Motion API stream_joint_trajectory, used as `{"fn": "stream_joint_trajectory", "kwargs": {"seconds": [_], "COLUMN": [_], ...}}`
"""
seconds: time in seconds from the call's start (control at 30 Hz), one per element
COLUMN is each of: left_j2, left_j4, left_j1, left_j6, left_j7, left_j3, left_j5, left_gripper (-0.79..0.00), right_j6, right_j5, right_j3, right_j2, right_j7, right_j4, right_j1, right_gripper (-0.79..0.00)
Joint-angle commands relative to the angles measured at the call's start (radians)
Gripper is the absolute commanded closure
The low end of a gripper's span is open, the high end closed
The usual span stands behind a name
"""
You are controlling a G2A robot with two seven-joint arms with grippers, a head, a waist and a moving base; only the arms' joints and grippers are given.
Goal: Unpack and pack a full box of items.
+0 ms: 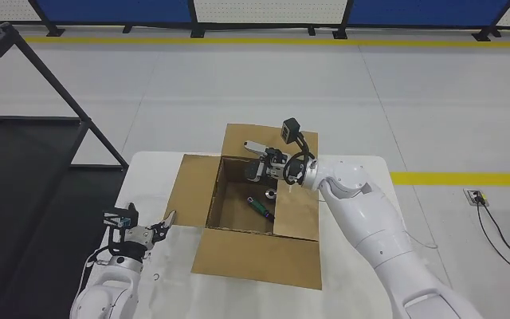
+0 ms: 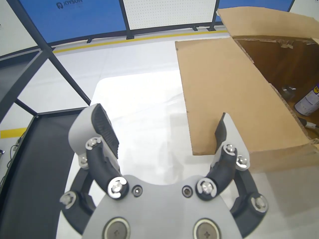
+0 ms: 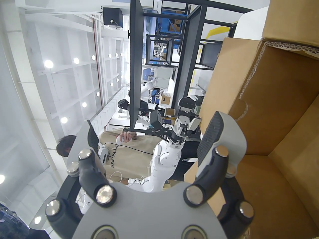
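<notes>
Box (image 1: 256, 260) on white table (image 1: 156, 171), pale floor (image 1: 239, 80)

A pale grey floor (image 1: 239, 80) is spreading around the white-topped table (image 1: 151, 171), with a yellow line (image 1: 263, 41) running along its far side in front of blue panels (image 1: 111, 9) and a white pegboard (image 2: 167, 1). A black metal frame (image 2: 68, 75) is standing beside the table, and round ceiling lights (image 3: 48, 63) are glowing overhead.
</notes>
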Motion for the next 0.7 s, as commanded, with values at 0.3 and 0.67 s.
{"fn": "stream_joint_trajectory", "kwargs": {"seconds": [0.3,0.67], "left_j2": [-0.001,-0.001], "left_j4": [-0.052,-0.154], "left_j1": [0.025,0.089], "left_j6": [0.006,-0.015], "left_j7": [0.015,0.108], "left_j3": [-0.011,-0.047], "left_j5": [-0.002,-0.017], "left_gripper": [-0.785,-0.785], "right_j6": [0.0,0.0], "right_j5": [0.0,0.0], "right_j3": [0.0,0.0], "right_j2": [0.0,0.0], "right_j7": [0.0,0.0], "right_j4": [0.0,0.0], "right_j1": [0.0,0.0], "right_gripper": [-0.785,-0.785]}}
